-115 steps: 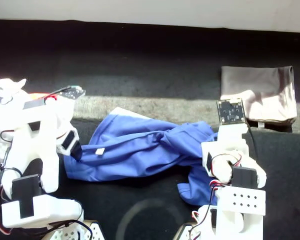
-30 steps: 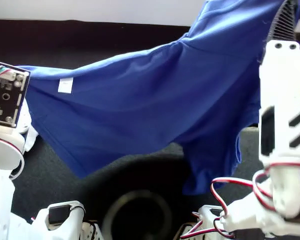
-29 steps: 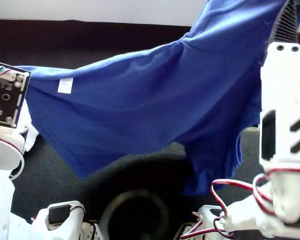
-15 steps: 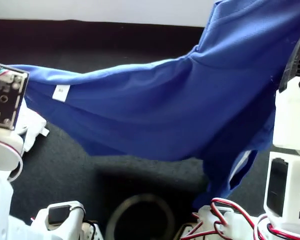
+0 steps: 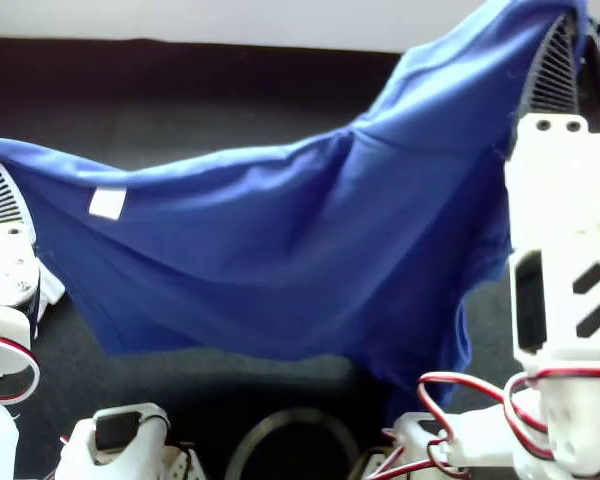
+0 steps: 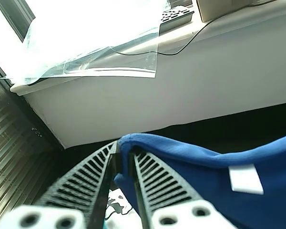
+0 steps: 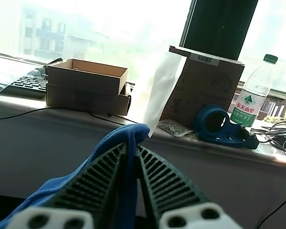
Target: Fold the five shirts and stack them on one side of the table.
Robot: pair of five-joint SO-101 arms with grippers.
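Blue shirt [image 5: 280,260] hangs stretched in the air between the two arms, its lower hem nearest the arm bases, above the dark desk [image 5: 180,100]. Left jaws are pressed together on one upper edge, near a white tag [image 5: 107,203]. Right jaws pinch the opposite upper edge. Farther off, on a sill: stacked cardboard boxes [image 7: 88,83] and a bottle [image 7: 252,98].

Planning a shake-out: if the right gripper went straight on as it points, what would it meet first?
Past the blue shirt it grips, the right gripper would probably meet the white wall under the windowsill; depth unclear.
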